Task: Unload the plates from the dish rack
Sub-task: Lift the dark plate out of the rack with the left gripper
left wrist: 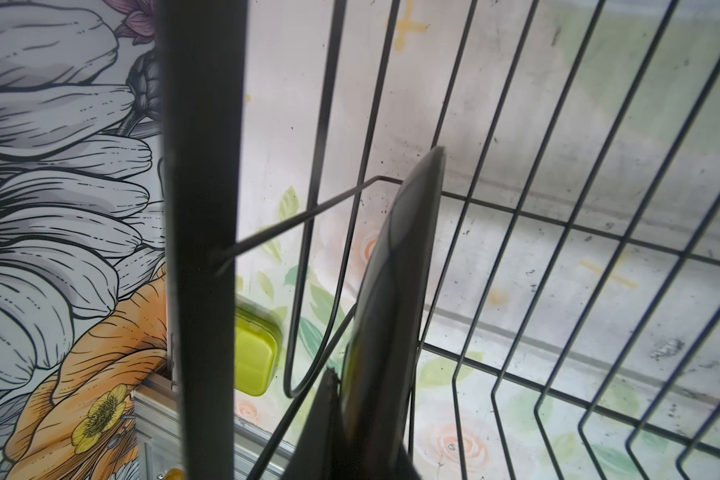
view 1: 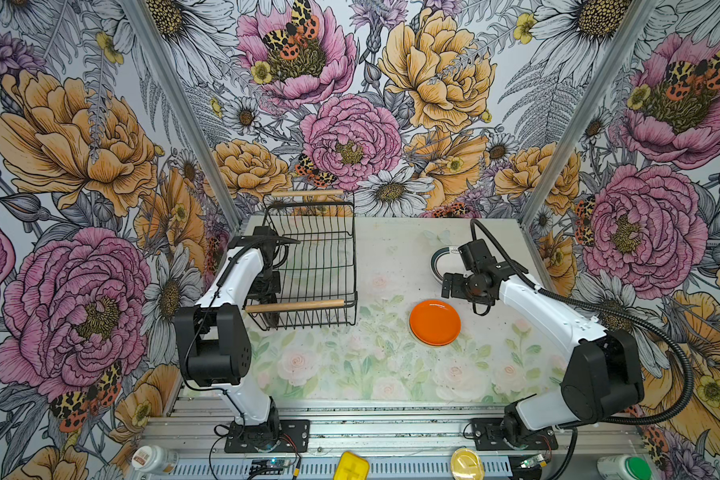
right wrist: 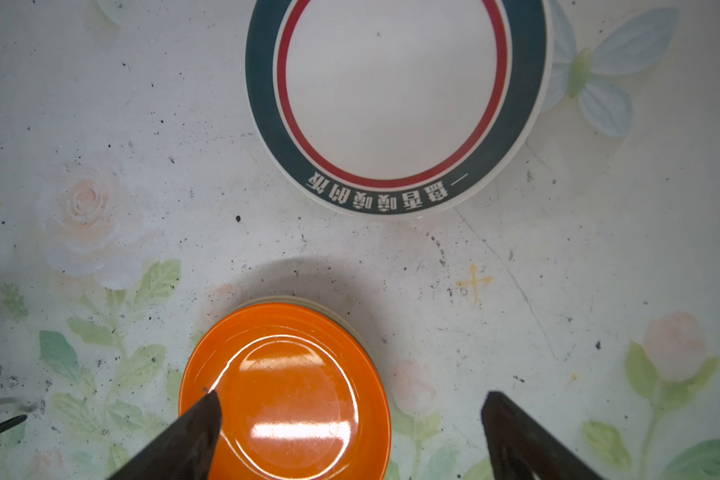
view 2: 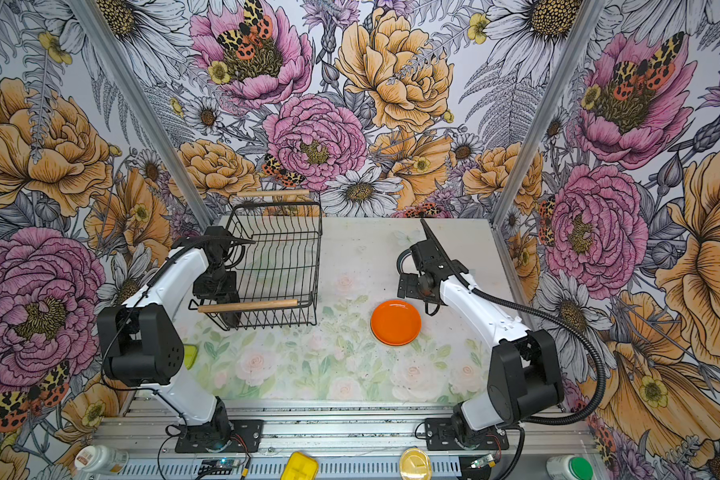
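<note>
The black wire dish rack (view 1: 354,266) (view 2: 319,257) stands at the back left of the table. My left gripper (view 1: 269,293) (left wrist: 366,415) reaches into its near left corner, shut on a black plate (left wrist: 395,291) (view 1: 272,318) that stands on edge between the wires. No other plate shows in the rack. An orange plate (view 1: 435,322) (view 2: 395,322) (right wrist: 285,395) tops a small stack on the table. A white plate with a teal and red rim band (right wrist: 395,104) (view 1: 438,262) lies behind it, partly hidden by the right arm. My right gripper (view 1: 447,286) (right wrist: 352,399) hovers open above the orange stack's edge, holding nothing.
The rack's wooden handle (view 1: 296,306) crosses just in front of the left gripper. A yellow-green box (left wrist: 252,353) (view 2: 190,355) lies by the table's left edge. Flowered walls close in the table on three sides. Small objects sit on the front rail (view 1: 351,465).
</note>
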You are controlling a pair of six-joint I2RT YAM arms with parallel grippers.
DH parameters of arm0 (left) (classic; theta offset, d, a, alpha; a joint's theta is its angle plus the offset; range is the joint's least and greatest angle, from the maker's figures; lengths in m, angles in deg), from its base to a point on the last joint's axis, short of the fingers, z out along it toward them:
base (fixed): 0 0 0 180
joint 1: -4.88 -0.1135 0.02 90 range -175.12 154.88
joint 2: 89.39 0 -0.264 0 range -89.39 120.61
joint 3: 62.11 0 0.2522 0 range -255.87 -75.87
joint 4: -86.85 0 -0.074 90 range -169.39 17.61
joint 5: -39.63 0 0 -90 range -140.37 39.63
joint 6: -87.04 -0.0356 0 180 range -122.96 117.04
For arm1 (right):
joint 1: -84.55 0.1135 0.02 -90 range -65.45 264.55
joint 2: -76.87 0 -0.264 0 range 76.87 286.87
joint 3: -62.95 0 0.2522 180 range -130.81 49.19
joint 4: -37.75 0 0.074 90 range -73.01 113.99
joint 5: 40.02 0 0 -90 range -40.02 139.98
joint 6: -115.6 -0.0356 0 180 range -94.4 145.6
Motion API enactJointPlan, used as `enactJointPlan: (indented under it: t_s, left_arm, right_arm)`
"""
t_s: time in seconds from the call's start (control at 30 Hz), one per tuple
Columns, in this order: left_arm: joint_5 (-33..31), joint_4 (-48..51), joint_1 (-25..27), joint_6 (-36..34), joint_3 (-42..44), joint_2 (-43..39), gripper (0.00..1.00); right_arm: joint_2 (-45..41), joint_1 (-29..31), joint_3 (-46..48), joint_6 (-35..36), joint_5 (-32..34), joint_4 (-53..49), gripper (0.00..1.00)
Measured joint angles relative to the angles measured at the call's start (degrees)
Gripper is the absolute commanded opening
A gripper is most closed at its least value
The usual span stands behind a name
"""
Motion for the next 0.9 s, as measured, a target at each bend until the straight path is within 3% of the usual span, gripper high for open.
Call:
enactJointPlan:
  t_s: [0.33,0.57,0.9]
  left_arm:
    - [-0.17,2.73,1.01,1.27,-5.18,-0.46,0.00]
    - [-3.48,6.95,3.61,1.42,-15.72,-0.50,0.00]
    - [-19.76,12.90,11.34,5.01,-38.16,0.33,0.00]
  right_arm:
    - [-0.15,0.00,0.00,0.00,-0.02,0.04,0.99]
    - [-0.50,0.00,0.00,0.02,0.00,0.04,0.99]
    - [-2.51,-0.28,0.11,0.00,2.34,0.22,0.99]
